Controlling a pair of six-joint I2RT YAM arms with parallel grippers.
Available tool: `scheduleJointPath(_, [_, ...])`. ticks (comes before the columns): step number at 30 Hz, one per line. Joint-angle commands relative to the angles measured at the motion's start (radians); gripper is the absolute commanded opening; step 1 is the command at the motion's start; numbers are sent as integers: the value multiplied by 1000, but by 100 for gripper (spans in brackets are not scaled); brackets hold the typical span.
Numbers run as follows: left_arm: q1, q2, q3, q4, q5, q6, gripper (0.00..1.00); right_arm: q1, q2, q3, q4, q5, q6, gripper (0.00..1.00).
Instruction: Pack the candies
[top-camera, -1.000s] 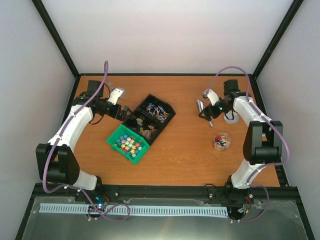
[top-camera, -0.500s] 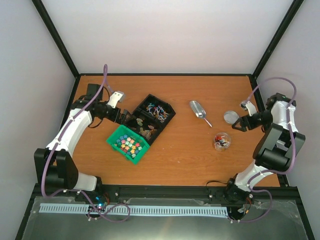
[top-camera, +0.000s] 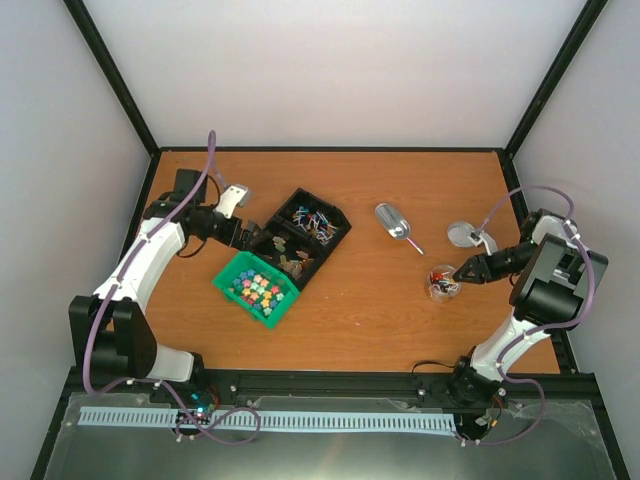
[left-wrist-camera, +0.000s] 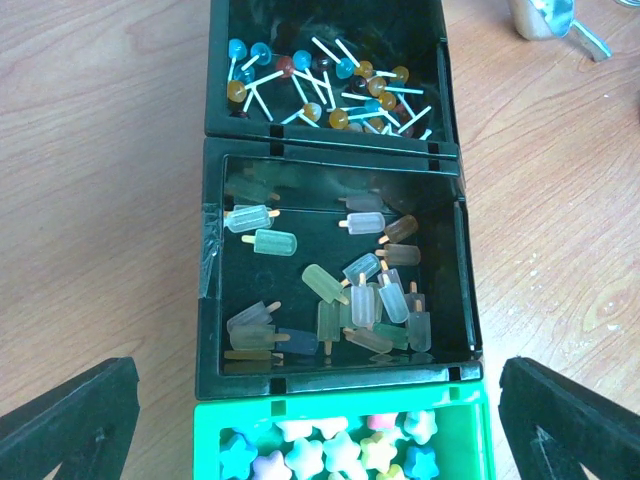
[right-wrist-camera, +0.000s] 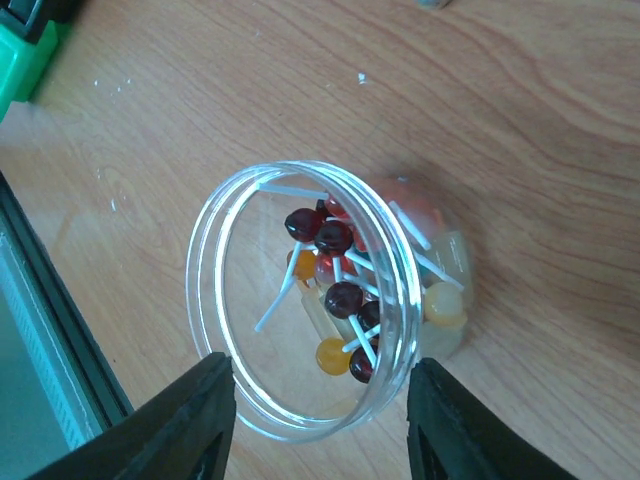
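Three open containers stand left of centre on the table (top-camera: 350, 325): two joined black compartments (top-camera: 298, 232) and one green bin (top-camera: 256, 288). One clear jar (top-camera: 443, 283), one loose lid (top-camera: 461, 234) and one metal scoop (top-camera: 395, 222) lie on the right half.

The candies (left-wrist-camera: 320, 95) are of three kinds: lollipops in the far compartment, ice-lolly shapes in the near one, stars in the bin. All are too crowded for a firm count. Roughly ten lollipops also lie in the jar.

Two grippers are in view. The left gripper (top-camera: 245, 232) hangs with its jaws spread fully wide and empty, just at the near black compartment, its candies directly ahead of it. The right gripper (right-wrist-camera: 320, 420) stands half-closed with one finger at either side of the jar's rim. The jar's candies sit between and just beyond the fingers; whether the fingers press the jar cannot be told.

Half a second earlier the right gripper was beside the lid, clear of the jar. A second earlier it was at the scoop, which now lies alone. The left arm has barely moved.
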Motion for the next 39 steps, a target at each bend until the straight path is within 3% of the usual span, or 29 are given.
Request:
scheduleJointPath(1, [5, -11, -4, 14, 10, 11, 100, 9, 9, -17, 7, -30, -2, 46])
scheduleJointPath(8, [6, 3, -1, 19, 17, 7, 100, 46, -10, -72, 14, -48, 5, 37])
scheduleJointPath(17, [5, 7, -1, 21, 18, 5, 100, 148, -29, -111, 49, -97, 51, 35])
scheduleJointPath(26, [5, 5, -1, 16, 14, 8, 100, 331, -18, -125, 126, -146, 147, 35])
scheduleJointPath(39, [5, 5, -2, 15, 11, 9, 100, 694, 11, -83, 278, -142, 355, 35])
